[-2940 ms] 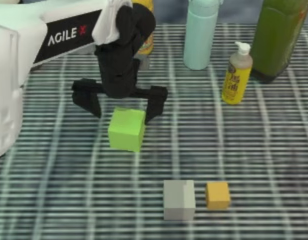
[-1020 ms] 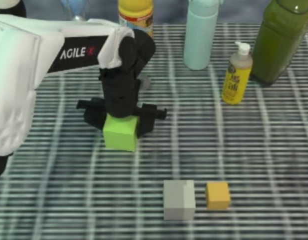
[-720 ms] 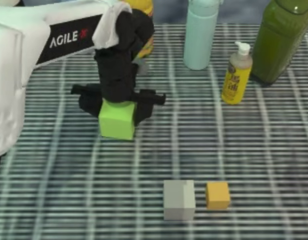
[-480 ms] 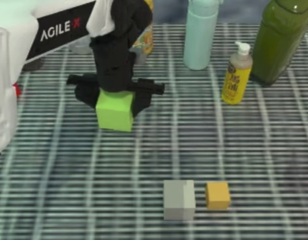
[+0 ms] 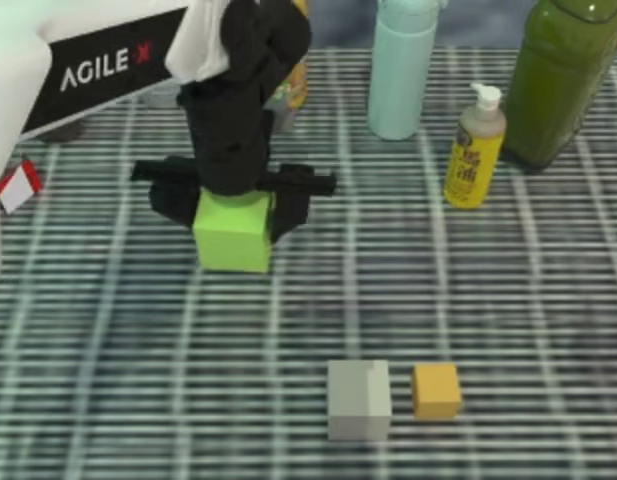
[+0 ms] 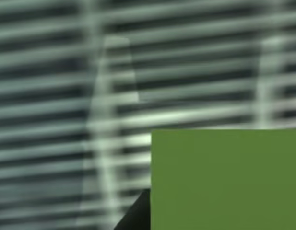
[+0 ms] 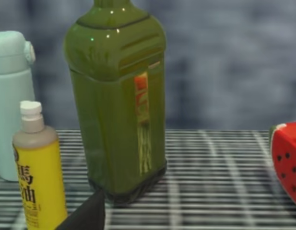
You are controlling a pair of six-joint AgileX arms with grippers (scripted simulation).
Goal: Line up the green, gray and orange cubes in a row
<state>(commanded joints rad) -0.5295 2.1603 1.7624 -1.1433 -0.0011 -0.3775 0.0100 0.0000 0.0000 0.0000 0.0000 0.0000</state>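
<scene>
At the table's left, the green cube (image 5: 232, 233) is being gripped between the closed jaws of the left gripper (image 5: 233, 196); the right gripper's jaws cannot be told.

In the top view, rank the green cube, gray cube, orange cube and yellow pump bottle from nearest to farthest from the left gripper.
1. green cube: clamped in the left gripper, left of centre.
2. gray cube: toward the near edge, middle.
3 and 4. orange cube, just right of the gray one, and yellow pump bottle, right rear: too close to call.
</scene>
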